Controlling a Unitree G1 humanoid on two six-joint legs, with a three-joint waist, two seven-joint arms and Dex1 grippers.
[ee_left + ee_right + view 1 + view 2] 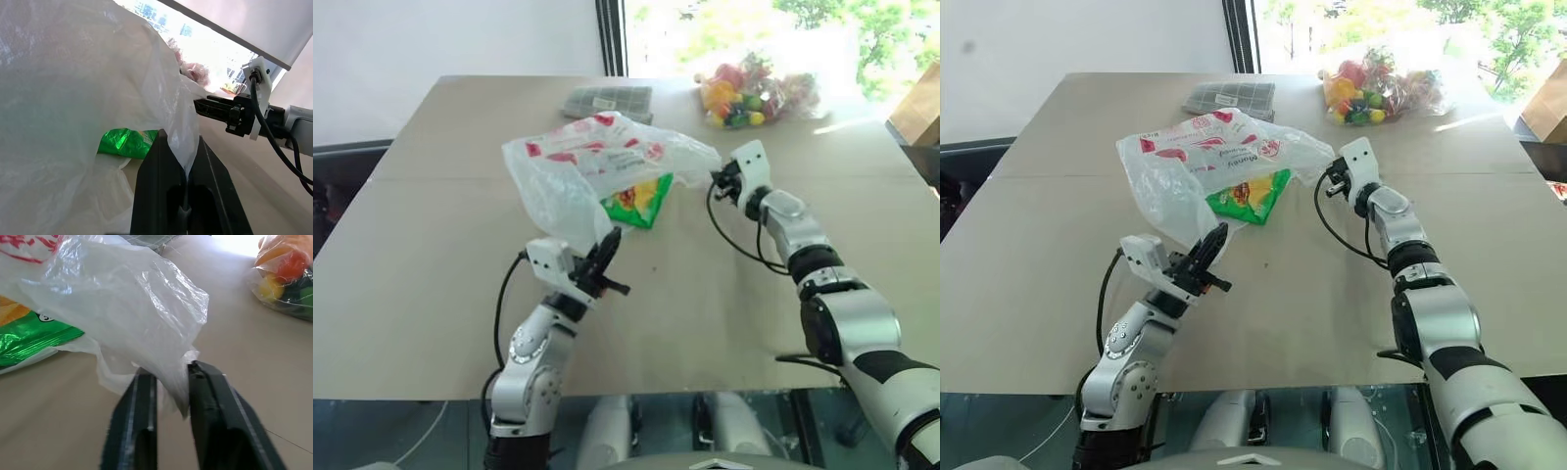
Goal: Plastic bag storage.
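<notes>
The plastic bag (pixel 597 162), crinkly translucent white with red print, is stretched above the middle of the table between both grippers. My left gripper (pixel 607 245) is shut on the bag's near lower edge, and the film is pinched between its black fingers (pixel 161 166). At the bag's right end my right gripper (pixel 717 178) points left. Its two fingers (pixel 142 396) sit on either side of a bunched corner of the bag (pixel 137 313) and are closing on it. A green snack packet (pixel 641 201) shows under and through the bag.
A clear bag of colourful toy fruit and vegetables lies at the table's far right, by the bright window. A grey checked flat item (pixel 607 100) lies at the far middle. The tan table (pixel 431 274) has bare surface on the left and near side.
</notes>
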